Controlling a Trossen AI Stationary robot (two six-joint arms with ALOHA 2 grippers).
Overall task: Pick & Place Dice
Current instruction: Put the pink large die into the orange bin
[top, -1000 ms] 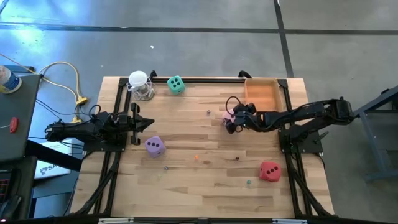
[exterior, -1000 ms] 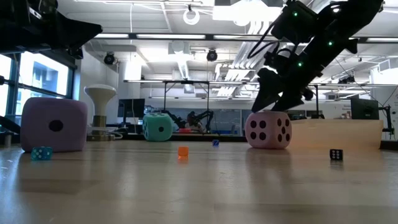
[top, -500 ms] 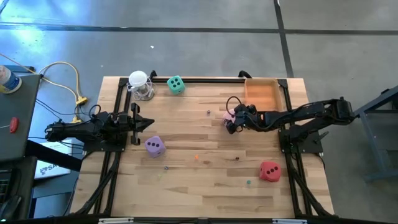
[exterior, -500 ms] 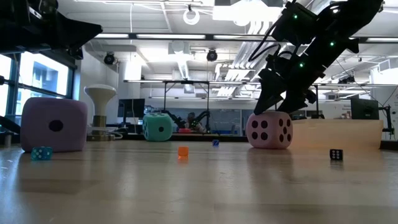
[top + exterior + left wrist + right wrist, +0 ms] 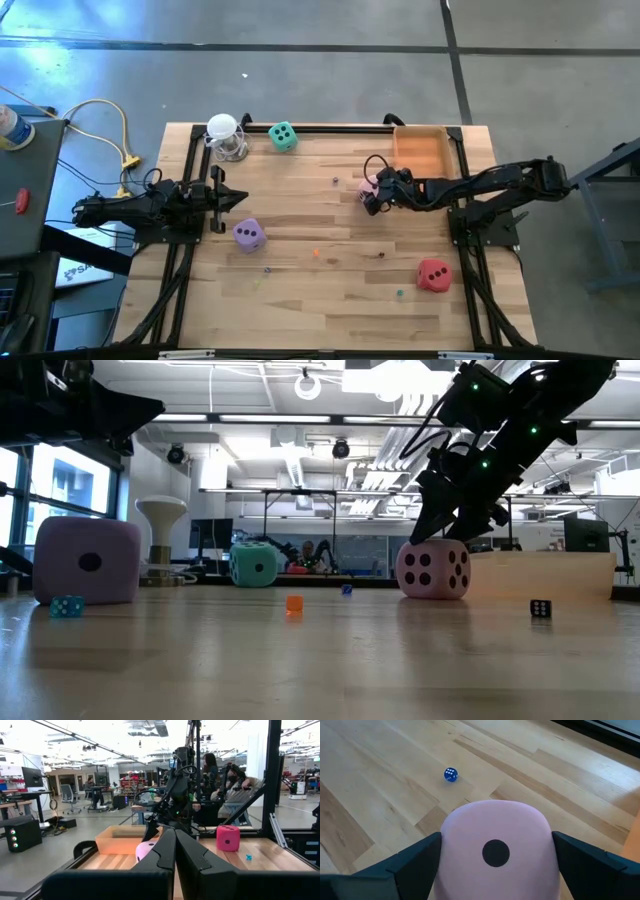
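The pink die (image 5: 367, 185) rests flat on the wood in the table's right half, one-pip face up in the right wrist view (image 5: 496, 851). My right gripper (image 5: 371, 196) slants down over it, open, with a finger on either side (image 5: 420, 862) (image 5: 580, 865). The green die (image 5: 283, 135) sits at the far edge, the purple die (image 5: 248, 234) left of centre and the red die (image 5: 433, 274) near right. My left gripper (image 5: 240, 199) waits shut at the table's left, above the wood. My right gripper has its fingers close against two opposite sides of the pink die (image 5: 445, 870), coming from above at a slant from the table's right. I cannot tell whether they touch it. The die stands on the table, not dented.
An orange tray (image 5: 420, 152) stands at the far right, just behind the right gripper. A white round-topped object (image 5: 224, 135) stands at the far left beside the green die. Tiny coloured dice lie scattered on the wood, one blue (image 5: 450, 774) just beyond the pink die.
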